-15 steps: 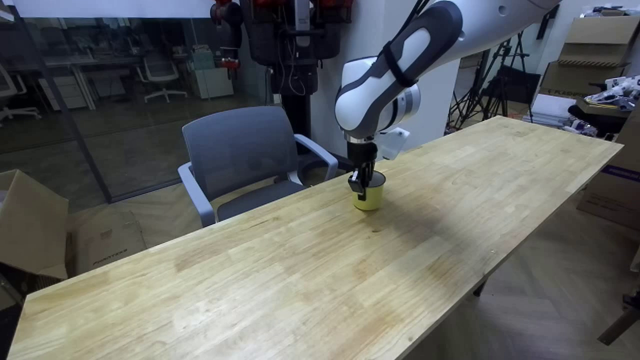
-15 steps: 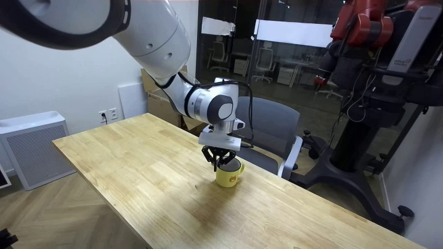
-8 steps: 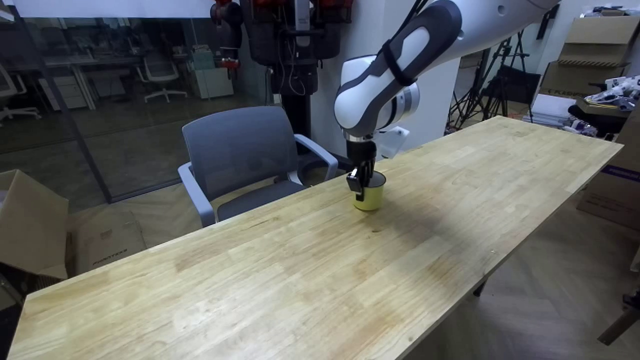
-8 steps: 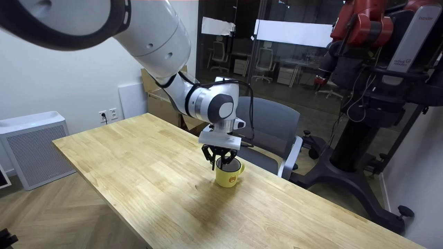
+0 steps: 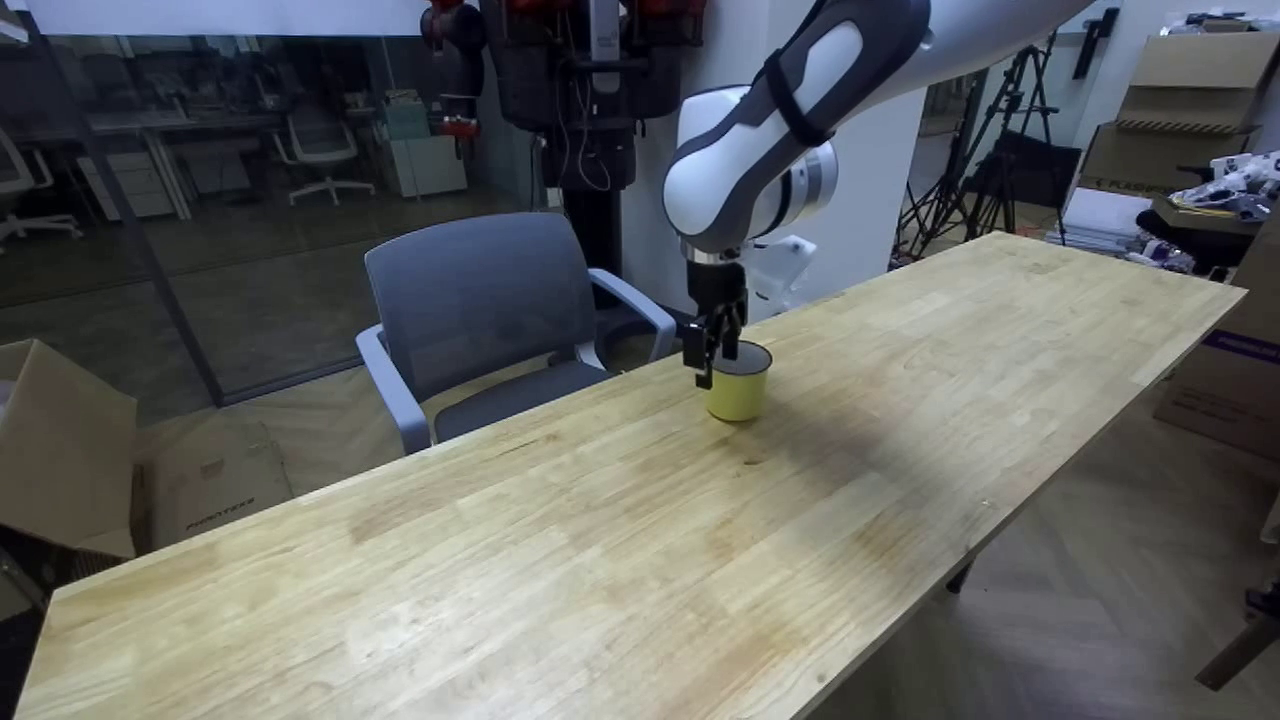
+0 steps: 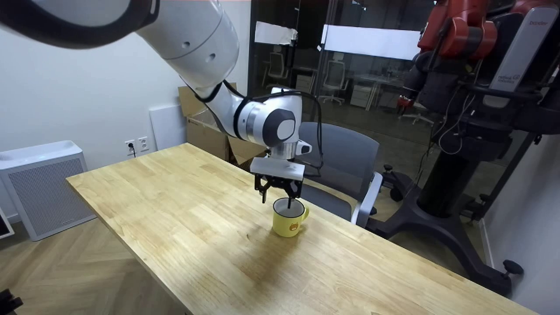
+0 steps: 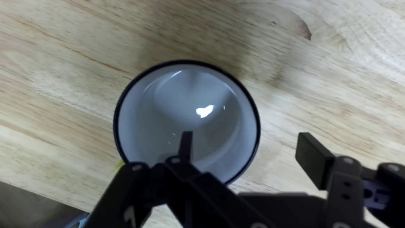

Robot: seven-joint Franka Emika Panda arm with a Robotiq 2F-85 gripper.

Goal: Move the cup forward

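Note:
The yellow cup [image 5: 738, 395] stands upright on the wooden table in both exterior views, with a bear print on its side and its handle toward the chair [image 6: 286, 225]. From above, in the wrist view, the white inside of the cup [image 7: 190, 95] shows within a dark rim. My gripper [image 6: 276, 204] is open at the cup's mouth. One finger [image 7: 186, 144] is over the cup's opening, the other finger [image 7: 311, 158] is outside the rim, and a wide gap lies between them with the rim untouched. A corner of the yellow handle peeks out by the gripper's left side.
A grey office chair [image 5: 490, 310] sits against the table's long edge, close to the cup. The wooden table [image 5: 600, 560] extends to both sides. A red and black robot [image 6: 472, 109] stands behind the chair, and a cardboard box [image 5: 60, 440] is on the floor beyond the table's end.
The gripper's fingers, close together at the cup's rim before, have spread apart and let go of it. The arm has risen a little. The cup has stayed in place.

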